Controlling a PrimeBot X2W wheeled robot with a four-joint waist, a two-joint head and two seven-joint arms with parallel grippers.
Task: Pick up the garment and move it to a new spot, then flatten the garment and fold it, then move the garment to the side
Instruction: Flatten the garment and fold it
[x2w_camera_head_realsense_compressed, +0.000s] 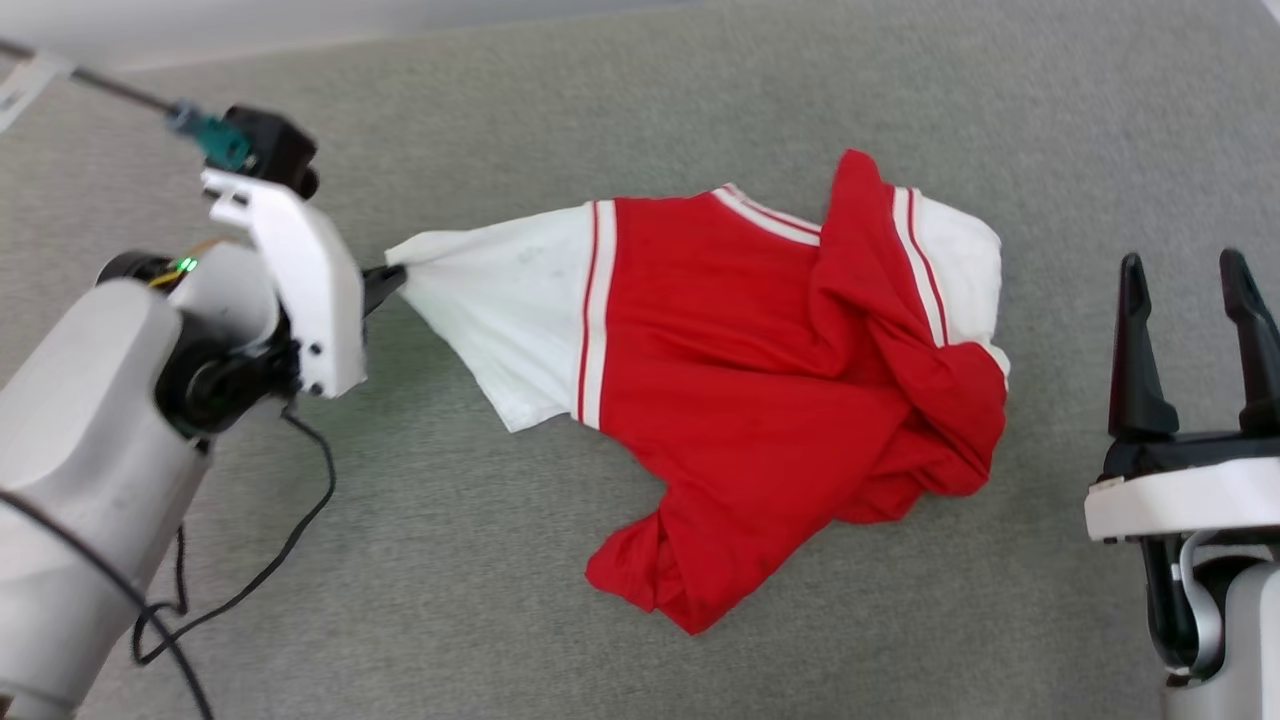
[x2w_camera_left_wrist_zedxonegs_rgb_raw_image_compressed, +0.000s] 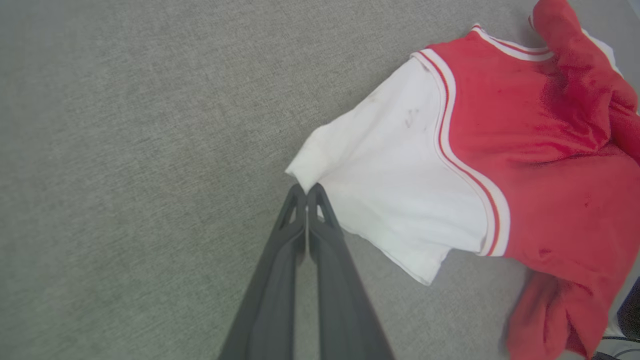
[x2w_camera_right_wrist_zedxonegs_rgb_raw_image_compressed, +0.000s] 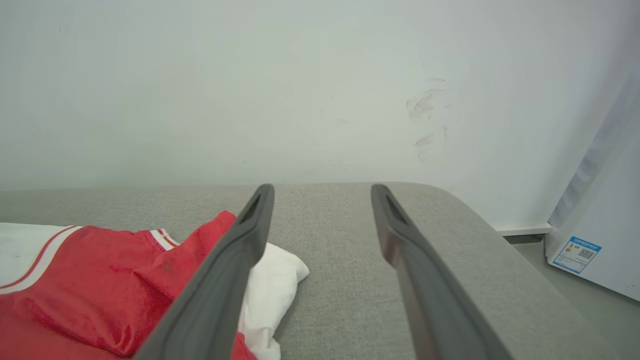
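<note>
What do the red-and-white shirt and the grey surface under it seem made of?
Red jersey-style shirt with white sleeves: soft, thin knit fabric, mostly matte with a faint sheen; it bunches and creases freely. Grey surface: woven upholstery-like cloth, matte; a fine flecked weave shows, and its rounded corner hints at padding.

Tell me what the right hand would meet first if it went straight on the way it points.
Likely the white wall: the open right hand points over bare grey surface, with the garment off to its left. Depth is unclear, so it might graze the surface first.
</note>
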